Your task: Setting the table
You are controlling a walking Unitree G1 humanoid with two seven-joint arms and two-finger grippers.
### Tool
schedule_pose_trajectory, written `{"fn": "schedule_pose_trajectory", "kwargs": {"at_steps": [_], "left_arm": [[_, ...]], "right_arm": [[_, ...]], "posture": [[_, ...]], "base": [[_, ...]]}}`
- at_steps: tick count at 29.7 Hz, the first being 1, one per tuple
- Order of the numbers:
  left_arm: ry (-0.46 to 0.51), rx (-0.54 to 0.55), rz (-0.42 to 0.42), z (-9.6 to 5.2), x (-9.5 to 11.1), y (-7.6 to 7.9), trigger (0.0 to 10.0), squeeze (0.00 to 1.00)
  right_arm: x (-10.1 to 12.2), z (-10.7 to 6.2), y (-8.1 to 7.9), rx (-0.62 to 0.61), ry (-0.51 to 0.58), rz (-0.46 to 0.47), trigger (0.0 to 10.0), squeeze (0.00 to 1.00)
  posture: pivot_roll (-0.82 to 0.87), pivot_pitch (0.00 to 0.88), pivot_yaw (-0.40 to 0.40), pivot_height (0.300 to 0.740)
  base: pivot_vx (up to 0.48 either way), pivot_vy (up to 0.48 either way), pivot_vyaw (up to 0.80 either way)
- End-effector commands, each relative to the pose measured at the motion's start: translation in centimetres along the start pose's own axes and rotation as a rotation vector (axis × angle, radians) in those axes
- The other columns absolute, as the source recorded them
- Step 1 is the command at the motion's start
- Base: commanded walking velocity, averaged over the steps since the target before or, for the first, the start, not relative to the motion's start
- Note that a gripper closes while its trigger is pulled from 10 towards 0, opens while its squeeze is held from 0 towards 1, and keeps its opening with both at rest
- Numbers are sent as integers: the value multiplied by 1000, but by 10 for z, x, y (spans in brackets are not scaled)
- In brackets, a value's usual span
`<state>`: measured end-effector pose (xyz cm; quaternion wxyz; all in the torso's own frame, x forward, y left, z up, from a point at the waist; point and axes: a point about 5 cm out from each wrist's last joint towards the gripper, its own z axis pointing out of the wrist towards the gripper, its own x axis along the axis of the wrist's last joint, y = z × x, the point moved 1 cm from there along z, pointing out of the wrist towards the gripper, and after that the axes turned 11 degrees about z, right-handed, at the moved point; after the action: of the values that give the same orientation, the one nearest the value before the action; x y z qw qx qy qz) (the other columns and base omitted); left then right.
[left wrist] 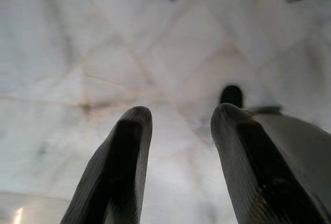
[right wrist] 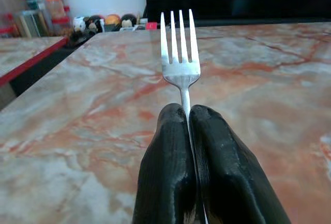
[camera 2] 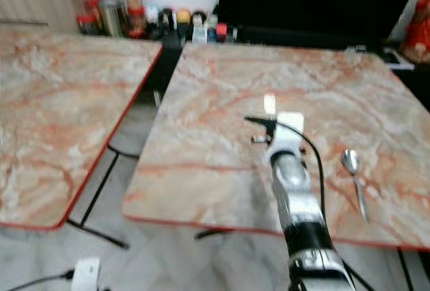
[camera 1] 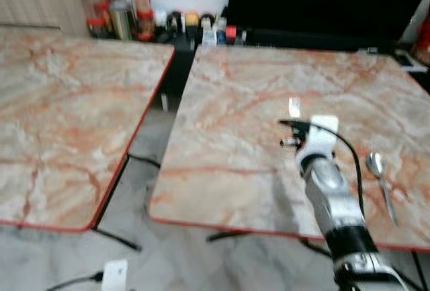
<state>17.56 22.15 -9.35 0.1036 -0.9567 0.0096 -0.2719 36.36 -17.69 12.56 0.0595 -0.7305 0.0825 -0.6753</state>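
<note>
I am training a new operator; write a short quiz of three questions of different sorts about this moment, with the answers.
1. True or false: the right claw is shut on the handle of the silver metal fork.
2. Multiple choice: where does the silver metal spoon lie? A) on the floor; B) on the orange-veined marble table, to the right of the right arm; C) on the other table to the left.
3. Fill in: the left claw hangs with its fingers ____ over the pale tiled floor.

Key: 1 true; 2 B; 3 open.
</note>
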Motion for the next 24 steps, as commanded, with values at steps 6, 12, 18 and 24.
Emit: {"fn": "schedule_pose_trajectory", "kwargs": {"at_steps": [6, 12, 18, 24], "left_arm": [[-34, -20, -6, -1, -8, 6, 10000, 0], [-39, -18, -9, -1, -10, 5, 10000, 0], [-37, -17, -8, -1, -10, 5, 10000, 0], [-33, -14, -5, -1, -8, 6, 10000, 0]], "right_arm": [[2, -1, 5, -11, 23, -2, 10000, 0], [3, -1, 0, 4, 36, 1, 10000, 0], [3, -1, -2, 9, 40, 0, 10000, 0], [2, -1, -3, 13, 46, 0, 10000, 0]], "posture": [[34, 0, -27, 728], [39, 0, -27, 728], [41, 0, -26, 728], [49, 0, -24, 728]], "base": [[0, 480, 0], [0, 480, 0], [0, 480, 0], [0, 480, 0]]}}
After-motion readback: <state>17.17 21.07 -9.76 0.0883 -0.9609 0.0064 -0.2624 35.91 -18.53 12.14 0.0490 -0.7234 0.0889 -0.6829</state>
